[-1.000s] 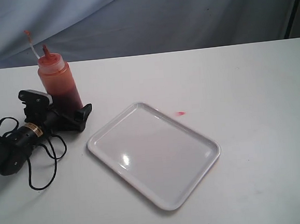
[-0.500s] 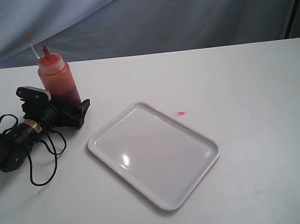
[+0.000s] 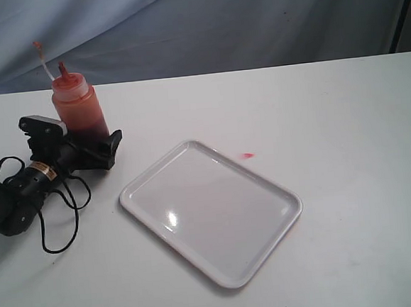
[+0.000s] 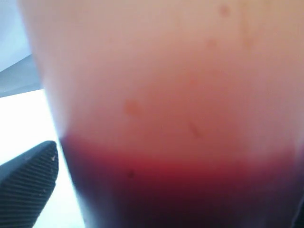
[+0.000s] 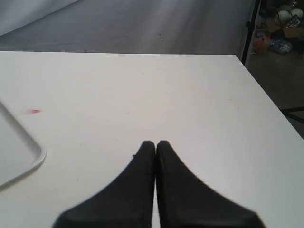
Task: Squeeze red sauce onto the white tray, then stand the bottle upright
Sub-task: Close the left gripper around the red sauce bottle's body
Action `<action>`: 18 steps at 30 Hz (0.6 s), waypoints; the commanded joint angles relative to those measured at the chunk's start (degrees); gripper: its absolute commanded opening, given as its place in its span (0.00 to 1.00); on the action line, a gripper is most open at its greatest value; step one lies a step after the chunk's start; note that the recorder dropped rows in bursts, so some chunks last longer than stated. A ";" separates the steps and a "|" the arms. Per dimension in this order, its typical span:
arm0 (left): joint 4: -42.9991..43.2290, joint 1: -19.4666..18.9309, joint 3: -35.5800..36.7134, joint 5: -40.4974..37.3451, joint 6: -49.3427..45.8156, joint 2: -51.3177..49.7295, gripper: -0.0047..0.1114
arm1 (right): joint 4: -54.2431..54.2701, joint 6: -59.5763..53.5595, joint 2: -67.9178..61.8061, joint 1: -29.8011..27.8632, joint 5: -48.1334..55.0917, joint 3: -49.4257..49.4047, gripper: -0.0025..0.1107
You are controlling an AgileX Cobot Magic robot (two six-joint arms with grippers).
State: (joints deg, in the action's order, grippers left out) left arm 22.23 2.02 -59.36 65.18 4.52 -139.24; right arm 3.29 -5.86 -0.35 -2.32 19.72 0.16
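Jaws of the right gripper are pressing flat together with nothing between them, over the right part of the worktop; only its own wrist camera is showing it. Toward the front edge, about mid-width, the white tray is lying flat and skewed to the edges, its glossy face catching a glint of light. Just beyond its far rim a small red smear is sitting on the bare worktop, apart from the tray. Farther back, near the far left corner, the left gripper is sitting low, its jaws spread around the base of the bottle. In the left wrist view a strip of worktop is showing between one finger and the bottle's wall, so that side is not touching it. The bottle is standing upright, red sauce darkening its lower part, its nozzle pointing up and its tethered tip cap sticking out above.
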 commanded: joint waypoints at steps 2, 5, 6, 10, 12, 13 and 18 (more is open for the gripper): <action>-0.72 0.27 -0.28 0.96 -0.22 -0.05 0.94 | 0.33 0.32 0.35 0.22 -0.15 -0.16 0.02; -0.72 0.27 -0.28 0.96 -0.10 -0.05 0.94 | 0.33 0.32 0.35 0.22 -0.15 -0.16 0.02; -0.72 0.27 -0.28 0.96 -0.10 -0.05 0.94 | 0.33 0.32 0.35 0.22 -0.15 -0.16 0.02; -0.72 0.27 -1.15 -0.29 1.69 -0.05 0.94 | 0.33 0.32 0.35 0.22 -0.15 -0.16 0.02; -0.72 0.27 -1.95 -2.27 1.85 -0.05 0.94 | 0.33 0.32 0.35 0.22 -0.15 -0.16 0.02; -0.72 0.27 -2.21 -3.17 1.85 -0.05 0.94 | 0.33 0.32 0.35 0.22 -0.15 -0.16 0.02; -0.94 0.27 -2.32 -4.96 1.85 -0.05 0.94 | 0.33 0.32 0.35 0.22 -0.15 -0.16 0.02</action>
State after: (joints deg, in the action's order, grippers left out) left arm 22.12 2.02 -61.37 61.00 5.80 -139.24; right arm 3.29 -5.86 -0.35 -2.32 19.72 0.16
